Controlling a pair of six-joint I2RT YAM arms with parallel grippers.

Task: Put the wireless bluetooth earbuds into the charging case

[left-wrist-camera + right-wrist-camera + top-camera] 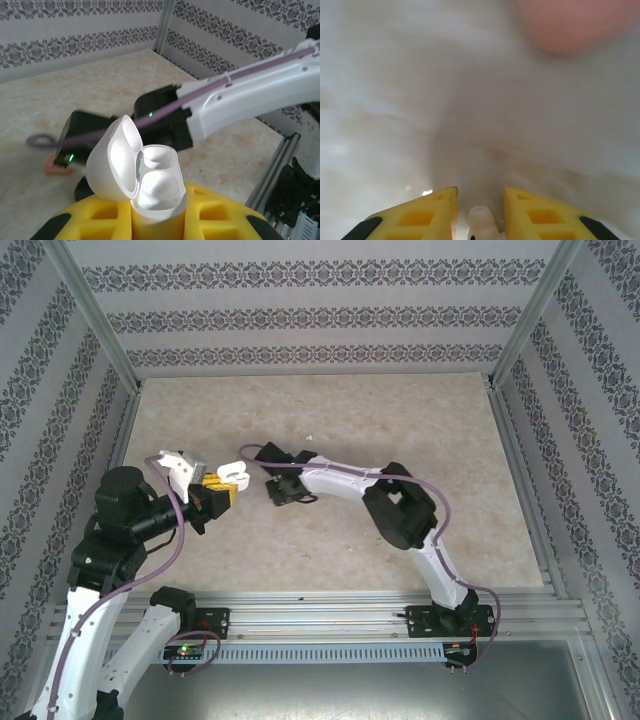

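One earbud [481, 222], low-centre between fingers of the right hand [479, 191] (clamped or not, unclear), might slip from a loose pinch; the left hand [157, 217] clenched the charging case [152, 182].

The left arm [70, 630] and the right arm [340, 481] are built the same: smooth white shells between round black joints. Along each one runs a thin grey-purple cable [441, 512] that hangs in loose loops. The 2 bases sit on black plates [448, 619], and beside the left one a small red light [186, 648] is on. The left gripper [222, 490] carries a white housing [178, 466]. Its fingers [100, 217] are yellow, with square hollows and black outer edges. The fingers [417, 217] of the right gripper [480, 200] look the same.
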